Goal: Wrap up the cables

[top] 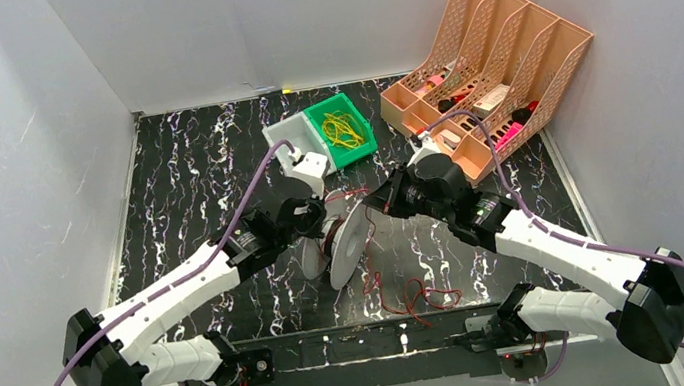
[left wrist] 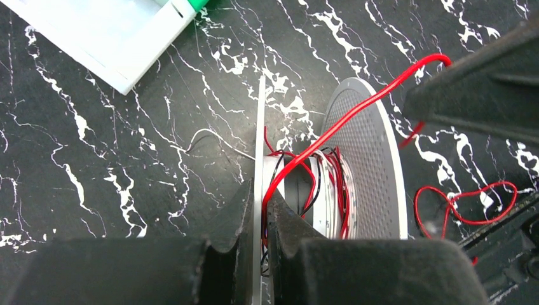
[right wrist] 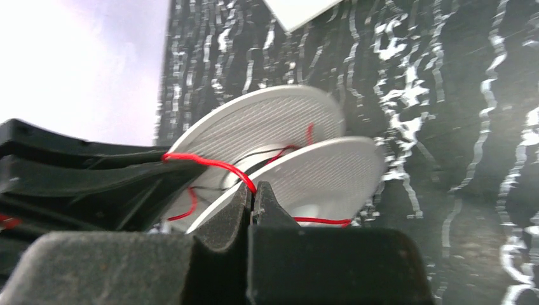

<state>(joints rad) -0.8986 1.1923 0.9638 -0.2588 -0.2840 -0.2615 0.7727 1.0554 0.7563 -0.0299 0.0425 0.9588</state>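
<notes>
The left gripper clamped the spool; the right gripper pinched the red wire, spool about 7 o'clock from above.

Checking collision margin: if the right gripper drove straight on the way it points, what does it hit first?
The white spool: its near flange sits just beyond the right gripper, which is shut on the red wire. Nothing else shows between them, though the exact gap is unclear.

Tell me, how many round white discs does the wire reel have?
2. One disc is pinched edge-on in the left gripper; the other disc stands beside it, with red wire wound between them.
</notes>
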